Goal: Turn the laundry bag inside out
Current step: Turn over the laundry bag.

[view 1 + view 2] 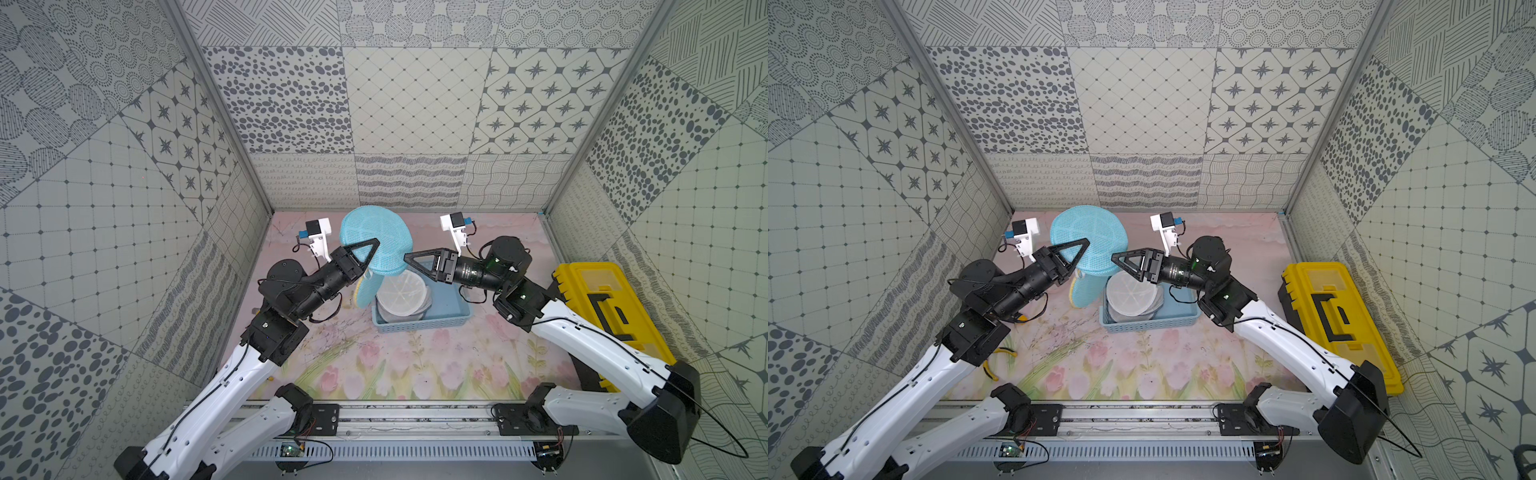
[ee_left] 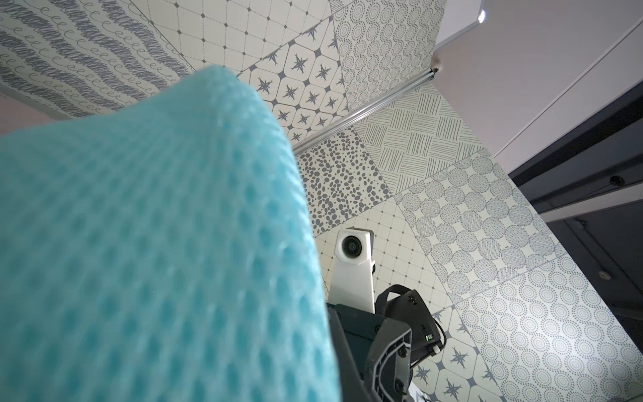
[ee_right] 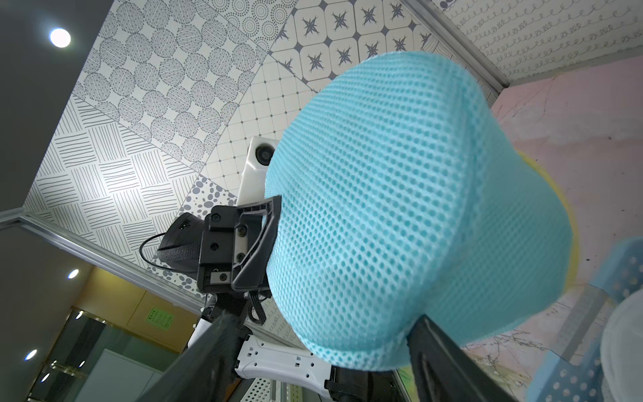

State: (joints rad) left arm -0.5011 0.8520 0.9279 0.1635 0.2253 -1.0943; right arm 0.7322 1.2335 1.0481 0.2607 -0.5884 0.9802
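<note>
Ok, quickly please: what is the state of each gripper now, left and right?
Left gripper: closed, holding the edge of the blue laundry bag.
Right gripper: open, fingers spread near the bag, holding nothing.

The floral tabletop (image 1: 415, 365) carries a blue basket (image 1: 419, 327), a yellow toolbox (image 1: 582, 278) and yellow-handled pliers (image 1: 990, 371).
</note>
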